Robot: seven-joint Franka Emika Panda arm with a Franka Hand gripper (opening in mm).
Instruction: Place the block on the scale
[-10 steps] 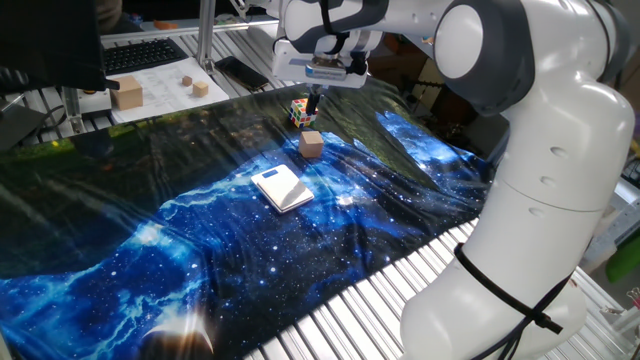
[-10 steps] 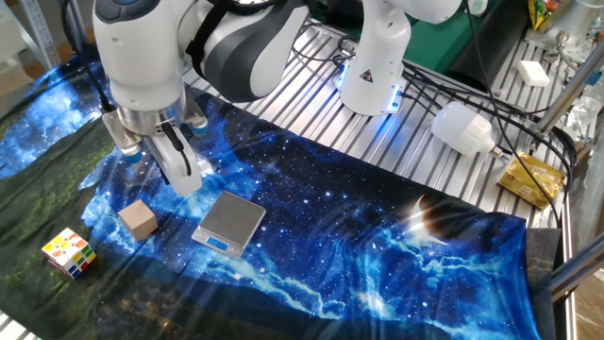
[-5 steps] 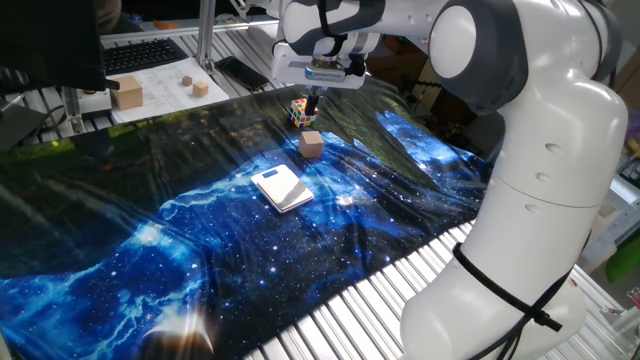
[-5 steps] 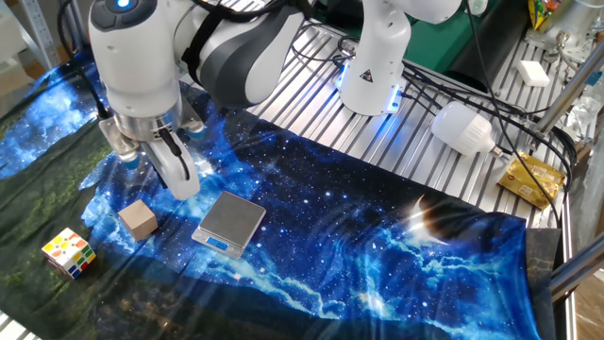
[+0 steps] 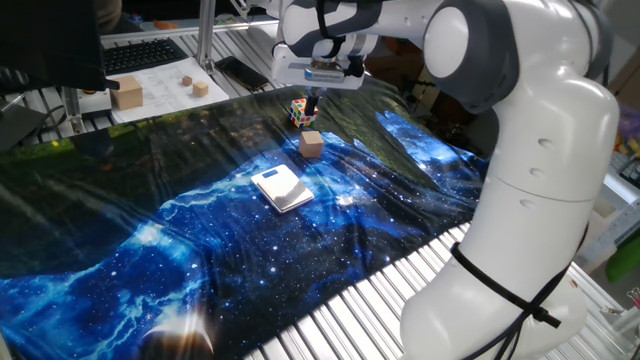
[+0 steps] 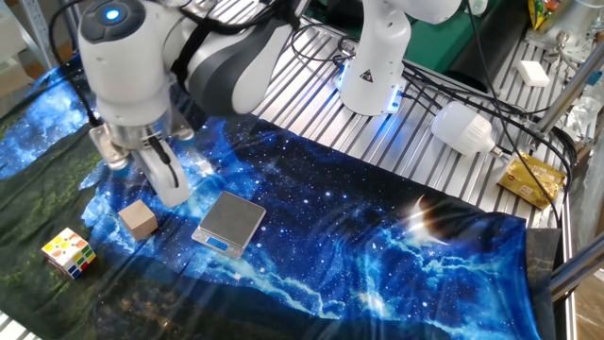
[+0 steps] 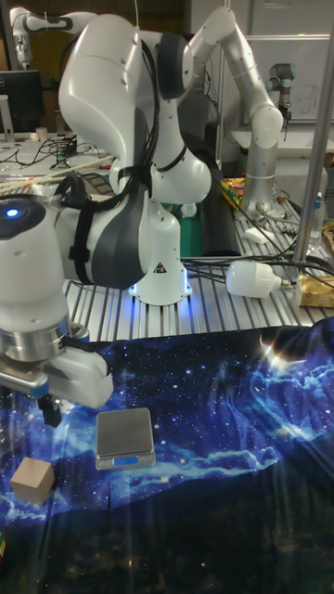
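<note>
The block (image 5: 311, 144) (image 6: 138, 219) (image 7: 32, 480), a small light-brown wooden cube, rests on the blue galaxy-print cloth. The scale (image 5: 281, 187) (image 6: 229, 223) (image 7: 124, 436), a thin flat square pad with a grey top, lies a short way from it on the same cloth. My gripper (image 5: 312, 101) (image 6: 166, 179) (image 7: 51, 408) hangs above the cloth, just beyond the block on the side away from the puzzle cube, and touches nothing. Its fingers (image 6: 176, 187) point down, closed together, and hold nothing.
A multicoloured puzzle cube (image 5: 300, 111) (image 6: 68, 252) sits close to the block. A larger tan block (image 5: 127, 94) and two small ones lie on paper beyond the cloth. A white lamp bulb (image 6: 462, 127), cables and the arm's base (image 6: 373, 71) stand on the slatted table.
The gripper has drifted sideways toward the block, sinking slightly as it goes. Block, scale and puzzle cube have not moved.
</note>
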